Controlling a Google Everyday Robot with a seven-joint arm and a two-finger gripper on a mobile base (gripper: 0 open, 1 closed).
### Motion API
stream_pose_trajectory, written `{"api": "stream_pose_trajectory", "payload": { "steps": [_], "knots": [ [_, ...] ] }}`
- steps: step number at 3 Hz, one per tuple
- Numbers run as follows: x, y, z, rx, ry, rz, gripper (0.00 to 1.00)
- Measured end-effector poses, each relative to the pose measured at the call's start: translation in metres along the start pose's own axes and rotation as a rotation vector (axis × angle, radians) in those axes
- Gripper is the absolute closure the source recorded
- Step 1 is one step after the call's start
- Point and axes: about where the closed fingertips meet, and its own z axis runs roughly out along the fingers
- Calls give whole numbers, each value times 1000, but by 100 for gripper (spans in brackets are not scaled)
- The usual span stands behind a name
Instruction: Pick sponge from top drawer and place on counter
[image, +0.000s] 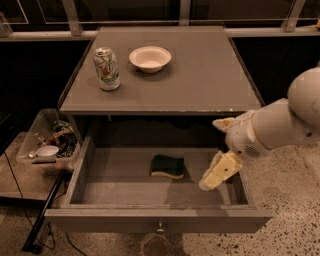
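Observation:
The sponge (167, 166), dark green on top with a pale yellow layer below, lies flat on the floor of the open top drawer (125, 190), near its middle. My gripper (216, 150) hangs over the drawer's right side, to the right of the sponge and apart from it. Its two pale fingers (220, 172) are spread wide with nothing between them. The counter (200, 75) is the grey-brown top of the cabinet above the drawer.
A soda can (106, 68) and a white bowl (150, 58) stand on the counter's back left. A clear plastic bin (47, 145) of clutter sits left of the drawer. The drawer's front panel has a small knob (160, 230). Speckled floor lies to the right.

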Motion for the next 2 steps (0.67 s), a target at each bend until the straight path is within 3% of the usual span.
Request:
{"api": "stream_pose_trajectory", "payload": {
  "steps": [1,2],
  "knots": [
    [11,16,34,-14,23,22,0],
    [27,15,65,24,26,35,0]
  ]
}}
